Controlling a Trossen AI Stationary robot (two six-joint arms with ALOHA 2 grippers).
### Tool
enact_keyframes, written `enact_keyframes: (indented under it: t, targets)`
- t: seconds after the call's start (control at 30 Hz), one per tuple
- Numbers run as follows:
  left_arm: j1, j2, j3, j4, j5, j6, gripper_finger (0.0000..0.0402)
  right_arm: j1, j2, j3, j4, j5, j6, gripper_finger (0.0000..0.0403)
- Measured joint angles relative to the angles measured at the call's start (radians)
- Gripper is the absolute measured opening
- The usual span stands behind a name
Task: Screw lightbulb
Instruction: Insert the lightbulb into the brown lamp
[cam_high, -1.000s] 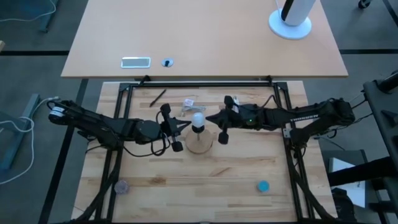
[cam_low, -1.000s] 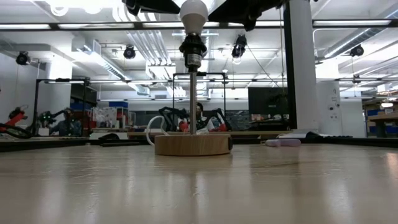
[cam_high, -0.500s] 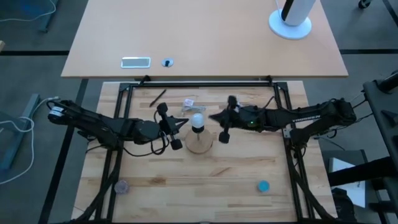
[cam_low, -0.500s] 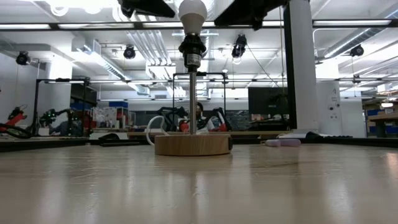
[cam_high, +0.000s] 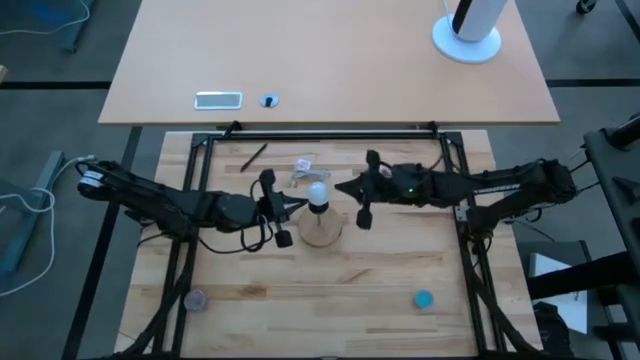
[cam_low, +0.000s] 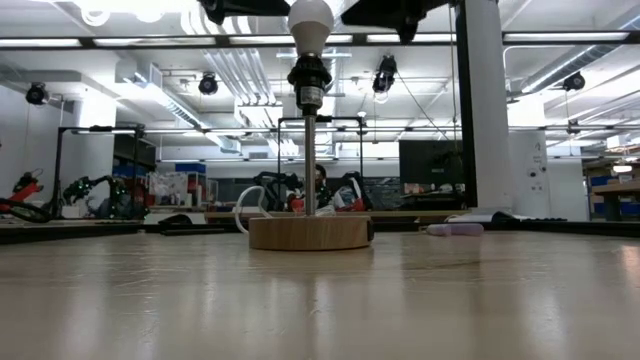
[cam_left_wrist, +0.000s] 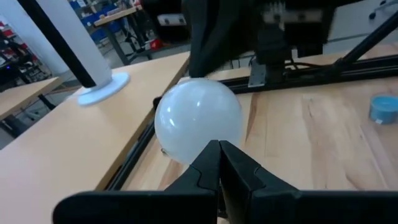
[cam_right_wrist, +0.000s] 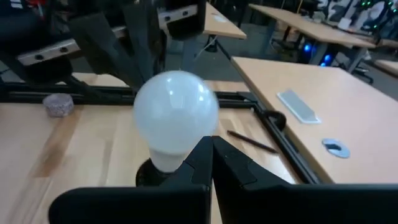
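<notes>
The white frosted lightbulb (cam_high: 318, 192) stands upright with its base in a black socket (cam_low: 309, 75). The socket tops a thin stem that rises from a round wooden disc (cam_low: 310, 232) on the table. My left gripper (cam_high: 300, 200) is shut and comes in level from the table's left. Its tips are at the lightbulb's (cam_left_wrist: 198, 118) lower glass. My right gripper (cam_high: 338, 189) is also shut and comes in level from the right, its tips at the lightbulb's (cam_right_wrist: 176, 109) other side. In the low view both grippers are cut off at the top edge. My left gripper points its shut fingertips (cam_left_wrist: 211, 152) level at the lower left side of the bulb's glass; whether they touch it I cannot tell. My right gripper points its shut fingertips (cam_right_wrist: 205, 149) level at the glass's lower right side; whether they touch I cannot tell.
A bundled pale cord with a white label and a black pen (cam_high: 253, 156) lie just beyond the disc. A blue cap (cam_high: 423, 298) and a grey round piece (cam_high: 195, 299) sit near the front edge. Black frame rails (cam_high: 320, 134) border the wooden table; a second table lies beyond.
</notes>
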Motion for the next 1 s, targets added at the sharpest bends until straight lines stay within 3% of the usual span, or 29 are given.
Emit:
enact_keyframes:
  t: [0.13,0.67,0.83,1.0]
  targets:
    - [0.004,0.01,0.0,0.002,0.0,-0.002,0.0,0.002,0.049,0.0,0.03,0.007,0.012,0.0]
    - [0.006,0.01,0.0,-0.008,-0.022,-0.022,0.0,0.031,0.045,0.0,0.036,0.012,0.031,0.0]
    - [0.007,0.006,0.0,-0.025,-0.116,-0.039,0.0,0.034,0.044,0.0,0.022,0.021,0.063,0.0]
    - [-0.008,-0.021,0.0,-0.034,-0.099,-0.063,0.0,0.033,0.027,0.0,-0.015,0.058,0.069,0.0]
